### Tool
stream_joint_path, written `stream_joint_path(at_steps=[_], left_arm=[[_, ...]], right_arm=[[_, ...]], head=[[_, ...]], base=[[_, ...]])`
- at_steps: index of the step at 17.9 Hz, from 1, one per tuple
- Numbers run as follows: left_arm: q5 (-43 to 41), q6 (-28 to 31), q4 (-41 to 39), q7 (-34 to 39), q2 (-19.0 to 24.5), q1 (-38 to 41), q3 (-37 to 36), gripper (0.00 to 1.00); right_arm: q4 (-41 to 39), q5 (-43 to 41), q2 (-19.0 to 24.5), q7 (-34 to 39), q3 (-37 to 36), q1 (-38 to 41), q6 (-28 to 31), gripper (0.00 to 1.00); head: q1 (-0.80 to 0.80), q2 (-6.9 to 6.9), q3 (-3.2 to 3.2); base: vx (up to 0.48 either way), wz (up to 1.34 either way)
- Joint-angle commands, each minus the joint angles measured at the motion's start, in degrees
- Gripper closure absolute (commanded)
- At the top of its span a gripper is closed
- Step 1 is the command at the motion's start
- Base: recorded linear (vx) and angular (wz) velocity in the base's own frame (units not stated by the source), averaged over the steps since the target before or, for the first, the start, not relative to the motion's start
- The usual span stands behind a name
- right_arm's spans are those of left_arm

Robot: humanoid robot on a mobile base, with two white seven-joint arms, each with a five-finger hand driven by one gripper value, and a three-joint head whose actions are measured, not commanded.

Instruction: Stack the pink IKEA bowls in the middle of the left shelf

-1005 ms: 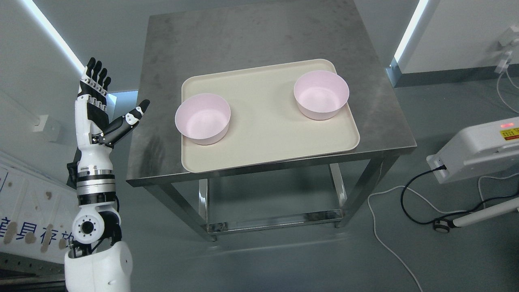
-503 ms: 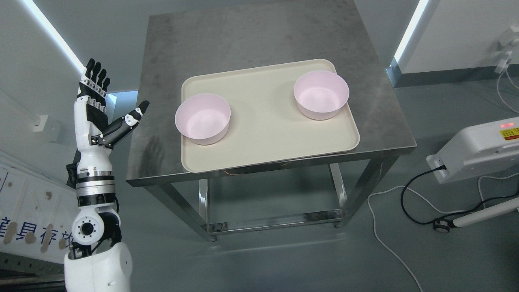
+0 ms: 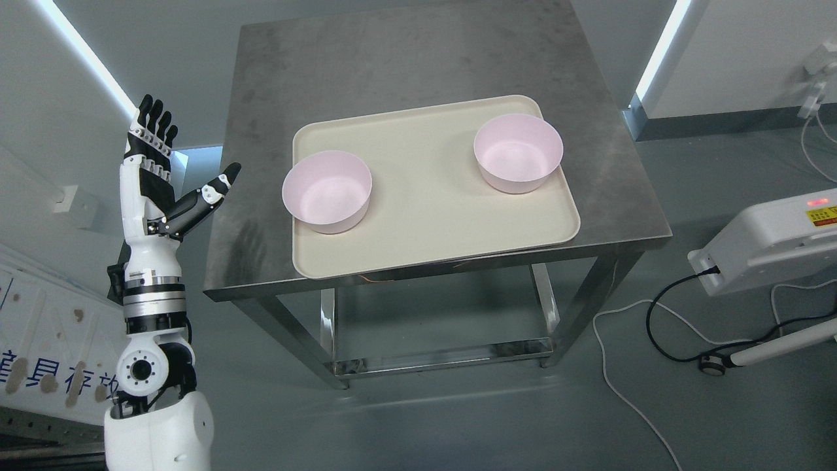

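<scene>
Two pink bowls stand upright and apart on a cream tray (image 3: pixel 425 216) on a steel table (image 3: pixel 405 59). One pink bowl (image 3: pixel 327 191) sits at the tray's left edge, the other pink bowl (image 3: pixel 518 152) near its far right corner. My left hand (image 3: pixel 176 160) is raised off the table's left side, fingers straight up and thumb spread toward the left bowl, holding nothing. It is well short of that bowl. My right arm does not show.
The table's far half is bare steel. A white machine (image 3: pixel 771 239) with a red light stands on the floor at the right, with black and white cables (image 3: pixel 660 327) trailing beside the table's right legs. A white wall panel (image 3: pixel 39 327) lies at the lower left.
</scene>
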Motion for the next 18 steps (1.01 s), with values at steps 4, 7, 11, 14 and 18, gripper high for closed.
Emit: stream_joint_path(at_steps=[4,7,11,14,18], left_arm=[[-0.09,6.18,3.94,-8.60,10.96,-7.97,-0.20,0.00],[-0.96,15.25,7.44,-20.64,15.96,-15.00,-2.56,0.00],[-4.13,18.69,9.31,-25.50,21.94,-16.08,-3.63,0.00],[-3.96,24.76,8.69,-36.12,22.66,-17.39,-5.12,0.02],[-4.04,29.07,8.17,-39.14,19.68,-22.66,-9.33,0.07]], right_arm=[[0.00,0.00,-1.00,0.02,0.00,-0.02,0.02,0.00],[0.00,0.00,-1.00,0.02,0.00,-0.02,0.02,0.00],[0.00,0.00,-1.00,0.02,0.00,-0.02,0.02,0.00],[0.00,0.00,-1.00,0.02,0.00,0.07,0.02,0.00],[0.00,0.00,-1.00,0.02,0.00,0.07,0.02,0.00]], head=[[0.00,0.00,0.00],[0.00,0.00,0.00],[0.00,0.00,0.00],[0.00,0.00,0.00],[0.00,0.00,0.00]], base=[[0.000,0.00],[0.002,0.01],[0.002,-0.01],[0.000,0.00],[0.000,0.00]])
